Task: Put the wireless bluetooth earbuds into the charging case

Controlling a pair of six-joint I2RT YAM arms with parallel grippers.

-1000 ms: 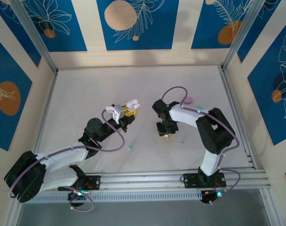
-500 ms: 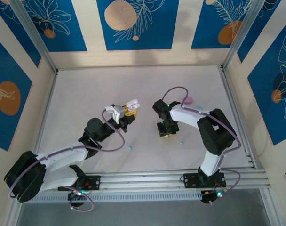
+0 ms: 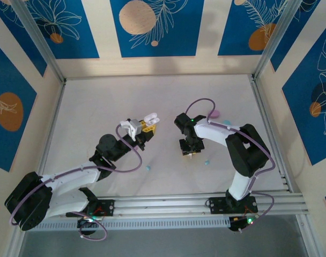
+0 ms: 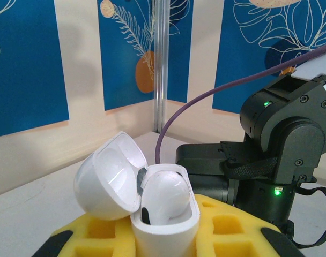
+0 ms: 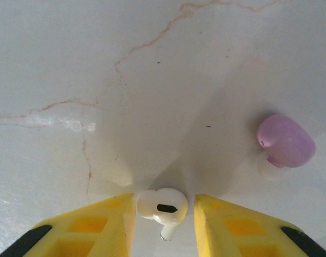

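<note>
Earbud (image 5: 161,206), white, sits between my right gripper's (image 5: 164,199) fingers over the surface (image 5: 72,64); whether it is pinched, I cannot tell. My left gripper (image 3: 146,127) clamps the open case (image 4: 165,227). Light, slick, tiny: pinch the bulb, not the stem.

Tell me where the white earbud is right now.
In the right wrist view, the white earbud sits at bottom centre between the right tool's yellow fingers, with a pink earbud on the table to its right.

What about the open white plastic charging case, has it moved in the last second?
No. The open white plastic charging case, held by the left gripper, keeps its spot beyond the teal earbud.
</note>
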